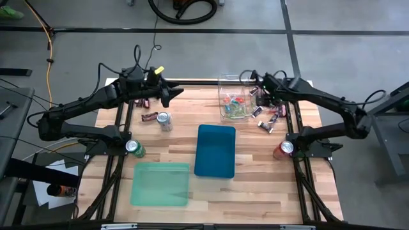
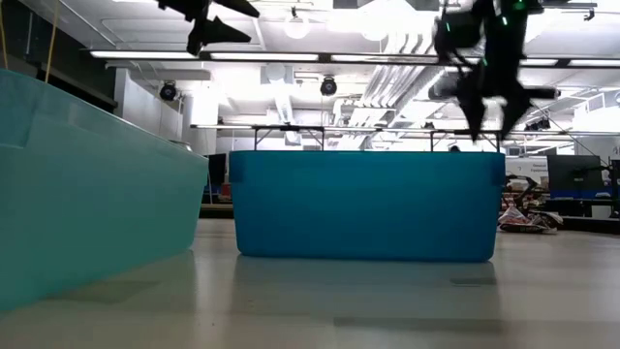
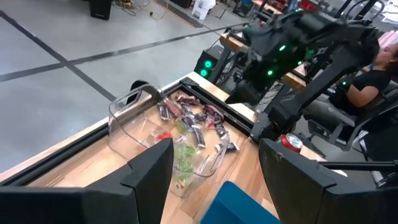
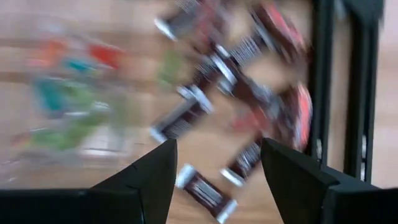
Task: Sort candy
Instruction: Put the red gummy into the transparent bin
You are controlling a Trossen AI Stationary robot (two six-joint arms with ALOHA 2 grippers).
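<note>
Landmark: take the clear container (image 1: 232,102) at the far middle of the wooden table (image 1: 255,185) as your reference for every place below.
Candy, inside: you will see tiny red, green and blue pieces (image 1: 235,104) lying within the clear container.
Candy, outside: dark red-brown bars and silver-ended pieces (image 1: 267,117) lie scattered on the table just beside the container, on its right-arm side. A few more bars (image 1: 146,109) lie well apart from it, on its left-arm side.
Right gripper (image 1: 259,91): it hangs above the bars just beside the container, at its far right corner. In the right wrist view the two fingers (image 4: 149,177) stand apart, with nothing between them; the bars (image 4: 205,102) lie beyond the fingertips, not touching them.
Left gripper (image 1: 176,92): it hangs well to the container's left-arm side, pointing toward it. You can see its fingers (image 3: 146,174) partly open and empty; the container (image 3: 165,134) and its candy show in the gap, far off.
Bins: a blue bin (image 1: 215,151) sits on the near side of the container; a green bin (image 1: 160,184) lies beyond that, nearer still and to the left.
Cans: one (image 1: 164,121) stands left of the container; two more (image 1: 133,148) (image 1: 284,149) stand by the arm bases.
</note>
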